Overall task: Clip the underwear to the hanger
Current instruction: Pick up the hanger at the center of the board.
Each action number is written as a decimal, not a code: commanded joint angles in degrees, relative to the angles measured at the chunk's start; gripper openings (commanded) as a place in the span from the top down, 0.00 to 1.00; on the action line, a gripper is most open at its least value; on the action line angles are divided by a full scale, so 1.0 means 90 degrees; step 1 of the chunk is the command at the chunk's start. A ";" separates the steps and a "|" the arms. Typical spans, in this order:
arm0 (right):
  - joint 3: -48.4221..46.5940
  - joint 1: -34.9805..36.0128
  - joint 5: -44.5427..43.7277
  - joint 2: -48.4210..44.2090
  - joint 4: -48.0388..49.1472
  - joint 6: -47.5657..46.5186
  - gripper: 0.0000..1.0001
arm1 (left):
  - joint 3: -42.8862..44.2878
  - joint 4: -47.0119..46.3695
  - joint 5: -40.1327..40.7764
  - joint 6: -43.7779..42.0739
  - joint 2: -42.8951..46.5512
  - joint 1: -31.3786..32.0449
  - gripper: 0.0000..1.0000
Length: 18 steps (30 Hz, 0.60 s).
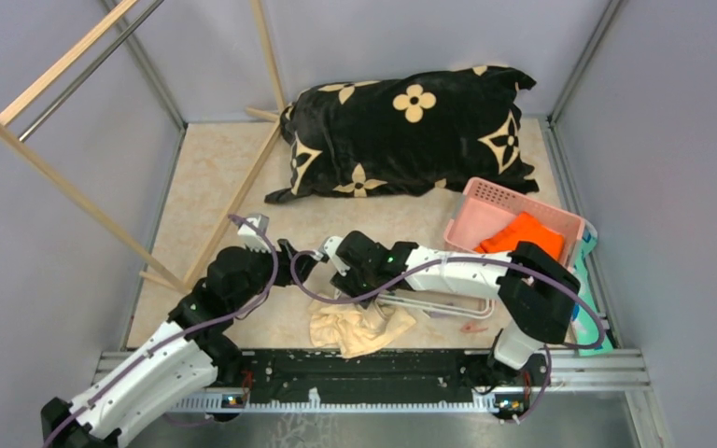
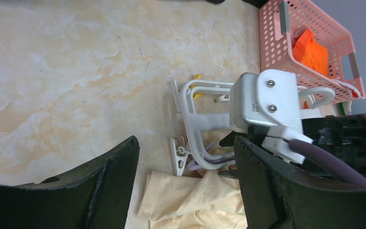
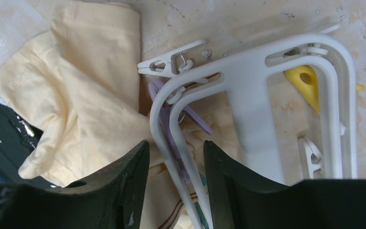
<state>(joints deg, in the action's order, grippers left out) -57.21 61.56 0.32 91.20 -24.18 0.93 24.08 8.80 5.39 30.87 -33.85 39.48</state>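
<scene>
The underwear [image 1: 359, 327] lay crumpled in a cream heap on the marbled table [image 1: 215, 177], close to its near edge and between the two arm bases. The hanger [image 1: 439, 303] lay flat just behind it, stretching toward the pink perforated basket [image 1: 485, 191], which held an orange cloth [image 1: 523, 233]. In the right wrist view one rounded corner of the white frame [image 3: 248, 95] overlapped the fabric [image 3: 76, 86], with a white clip [image 3: 171, 59] sticking out at that corner, a lilac clip [image 3: 195, 123] lying under the rail and a yellow clip [image 3: 307, 81] further along. The right gripper [image 3: 176, 148] straddled that curved rail and the lilac clip. Its fingers were parted with a gap left on one side, so it was unclenched and clamping nothing. The left gripper [image 2: 186, 143] hung just left of it, over bare table, with its jaws spread wide and nothing between them. Its camera looked past them to the hanger [image 2: 195, 114], the underwear [image 2: 190, 200] and the basket [image 2: 276, 47]. A black pillow with beige flowers [image 1: 401, 131] sat at the far side of the table, and a wooden rack [image 1: 75, 196] leaned along the left
</scene>
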 commanded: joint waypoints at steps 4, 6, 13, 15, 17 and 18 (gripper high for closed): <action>-0.0446 -0.0150 0.0161 0.0143 0.0215 -0.0339 0.74 | -0.0205 -0.0012 0.0024 0.0029 0.0478 -0.0022 0.22; -0.0492 -0.0211 0.0176 0.0085 0.0200 -0.0399 0.82 | -0.0219 -0.0161 -0.0167 -0.0061 0.0487 -0.0022 0.21; -0.0656 -0.0745 0.1008 -0.0473 0.0197 -0.0761 1.00 | -0.0358 -0.0685 -0.0644 -0.0509 0.0627 -0.0022 0.24; -0.0709 -0.0920 0.1293 -0.0604 0.0102 -0.0934 1.00 | -0.0397 -0.0870 -0.0861 -0.0741 0.0653 -0.0022 0.26; -0.0740 -0.1086 0.1515 -0.0736 0.0023 -0.1092 1.00 | -0.0428 -0.1040 -0.1108 -0.0832 0.0641 -0.0022 0.29; -0.0756 -0.1155 0.1619 -0.0802 -0.0008 -0.1162 1.00 | -0.0457 -0.1140 -0.1232 -0.0861 0.0602 -0.0022 0.29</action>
<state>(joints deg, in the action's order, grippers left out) -59.92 53.43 8.84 89.23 -24.88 -5.45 20.80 4.12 -0.40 26.65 -28.75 39.46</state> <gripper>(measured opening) 0.084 0.720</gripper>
